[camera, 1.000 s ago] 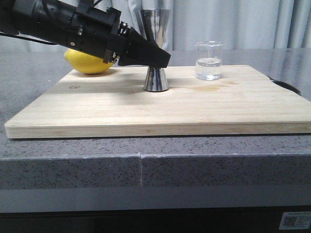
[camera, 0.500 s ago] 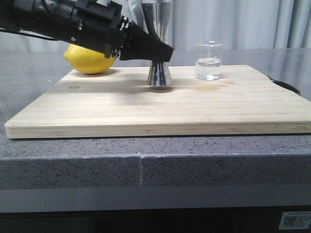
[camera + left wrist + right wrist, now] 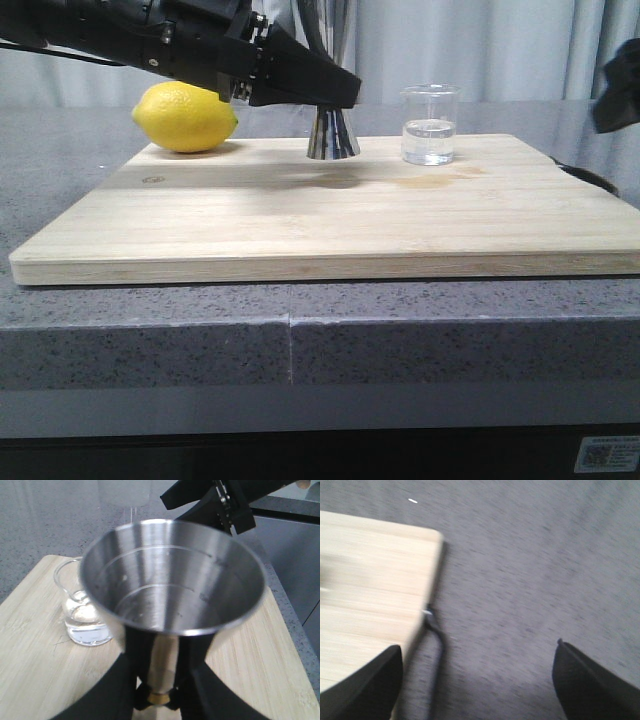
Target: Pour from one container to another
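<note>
Beaker (image 3: 430,125): stands upright right of centre near the back edge of the cutting board (image 3: 330,215), part-filled with clear liquid, untouched by either arm. Jigger (image 3: 331,132): held off the board at its narrow waist by the left gripper (image 3: 335,98), whose jaws are clamped on it; a shadow shows on the wood beneath its base. It hangs upright, left of the beaker and apart from it. The left wrist view shows the jigger's open cup facing up and apparently dry, with the beaker just beyond it. A lemon (image 3: 186,117) lies at the far left of the board, behind the arm.

Right gripper (image 3: 475,680): fingers spread wide, holding nothing, positioned over the grey counter (image 3: 535,570) off the right edge of the board; its wrist view is motion-blurred. In the front view only a dark part of it shows at the right margin.

Assessment: the receiving vessel is in the air and the source vessel is not yet grasped.

Risks: the polished waist could slip or rotate in the jaws, tipping the cup. The right gripper could knock the light glass over on approach and spill the liquid. A fast tilt could send liquid past the jigger's rim onto the wood.
</note>
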`<act>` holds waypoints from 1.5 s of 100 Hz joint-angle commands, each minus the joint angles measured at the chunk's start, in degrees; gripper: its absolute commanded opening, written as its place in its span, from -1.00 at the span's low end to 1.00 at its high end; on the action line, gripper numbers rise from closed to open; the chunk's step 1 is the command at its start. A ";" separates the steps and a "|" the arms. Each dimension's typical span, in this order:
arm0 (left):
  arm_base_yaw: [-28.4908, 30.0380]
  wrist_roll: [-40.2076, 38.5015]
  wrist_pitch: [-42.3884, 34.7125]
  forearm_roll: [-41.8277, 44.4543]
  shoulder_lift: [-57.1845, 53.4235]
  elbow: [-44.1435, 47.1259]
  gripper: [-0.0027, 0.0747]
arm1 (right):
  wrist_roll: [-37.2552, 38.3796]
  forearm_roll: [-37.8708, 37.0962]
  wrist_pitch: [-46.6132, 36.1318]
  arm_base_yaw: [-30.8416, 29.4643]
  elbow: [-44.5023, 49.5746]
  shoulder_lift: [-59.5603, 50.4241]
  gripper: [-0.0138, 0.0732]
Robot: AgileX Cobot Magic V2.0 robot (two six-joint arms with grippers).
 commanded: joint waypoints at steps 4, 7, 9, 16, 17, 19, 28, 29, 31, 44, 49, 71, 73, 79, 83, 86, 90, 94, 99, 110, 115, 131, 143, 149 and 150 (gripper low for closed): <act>-0.42 0.15 3.03 -3.98 -2.85 -1.72 -0.96 | -0.53 -0.70 -8.32 3.04 -0.92 -1.44 0.58; -0.29 0.16 3.17 -3.98 -2.85 -1.72 -0.96 | -0.53 -0.80 -8.92 3.61 -0.92 -1.44 0.58; -0.20 0.16 3.16 -3.98 -2.85 -1.72 -0.96 | -0.53 -0.80 -9.42 3.99 -0.92 -1.44 0.58; 0.16 0.16 3.81 -3.98 -2.85 -1.72 -0.96 | -0.53 -0.80 -10.72 5.03 -0.92 -1.44 0.58; 0.17 0.16 3.99 -3.98 -2.85 -1.72 -0.96 | -0.53 -0.80 -10.89 5.14 -0.92 -1.44 0.58; 0.25 0.16 4.27 -3.98 -2.85 -1.72 -0.96 | -0.53 -0.80 -11.04 5.51 -0.92 -1.44 0.58; 0.79 0.07 4.52 -3.98 -2.85 -1.72 -0.96 | -0.53 -1.60 -11.29 6.91 -0.92 -1.44 0.58; 0.78 0.07 4.65 -3.98 -2.85 -1.72 -0.96 | -0.53 -1.60 -11.46 6.94 -0.92 -1.44 0.58; 0.78 0.07 4.65 -3.98 -2.85 -1.72 -0.96 | -0.53 -1.72 -11.75 7.25 -0.92 -1.44 0.58; 0.95 0.07 4.65 -3.98 -2.85 -1.72 -0.96 | 0.01 -1.72 -17.32 8.58 0.09 -1.44 0.58; 0.95 0.07 4.76 -3.98 -2.85 -1.72 -0.96 | 0.61 -1.72 -20.94 8.67 1.10 -1.44 0.58; 1.05 0.07 5.20 -3.98 -2.85 -1.72 -0.96 | 3.54 -2.38 -33.05 8.67 6.73 -1.27 0.58; 1.05 0.07 5.20 -3.98 -2.85 -1.72 -0.96 | 3.82 -2.38 -34.09 8.67 7.24 -1.17 0.58; 1.05 0.07 5.20 -3.98 -2.85 -1.72 -0.96 | 4.83 -2.62 -36.12 8.67 8.37 -0.67 0.58; 1.05 0.07 5.20 -3.98 -2.85 -1.72 -0.96 | 5.60 -3.05 -37.35 8.67 8.94 -0.01 0.58; 1.05 0.07 5.20 -3.98 -2.85 -1.72 -0.96 | 6.03 -3.46 -38.08 8.67 9.18 0.62 0.58; 1.05 0.07 5.20 -3.98 -2.85 -1.72 -0.96 | 6.89 -4.29 -38.81 8.67 9.19 1.74 0.58; 1.05 0.07 5.31 -3.98 -2.85 -1.72 -0.96 | 7.43 -5.11 -40.04 8.67 9.19 2.94 0.58; 1.05 0.07 5.45 -3.98 -2.85 -1.72 -0.96 | 7.68 -5.58 -41.94 8.67 9.19 4.31 0.58; 1.05 0.07 5.69 -3.98 -2.85 -1.72 -0.96 | 7.84 -6.18 -43.25 8.67 9.19 6.71 0.58; 1.05 0.07 5.69 -3.98 -2.85 -1.72 -0.96 | 8.81 -6.75 -43.25 8.67 9.19 7.56 0.58; 1.05 0.07 5.69 -3.98 -2.85 -1.72 -0.96 | 9.59 -8.10 -44.59 8.67 9.19 8.39 0.58; 1.05 0.07 5.69 -3.98 -2.85 -1.72 -0.96 | 9.59 -9.03 -45.73 8.67 9.19 9.22 0.58; 1.05 0.07 5.69 -3.98 -2.85 -1.72 -0.96 | 9.59 -9.31 -46.24 8.67 9.07 9.84 0.58; 1.05 0.07 5.69 -3.98 -2.85 -1.72 -0.96 | 9.59 -9.46 -46.34 8.67 9.07 10.07 0.58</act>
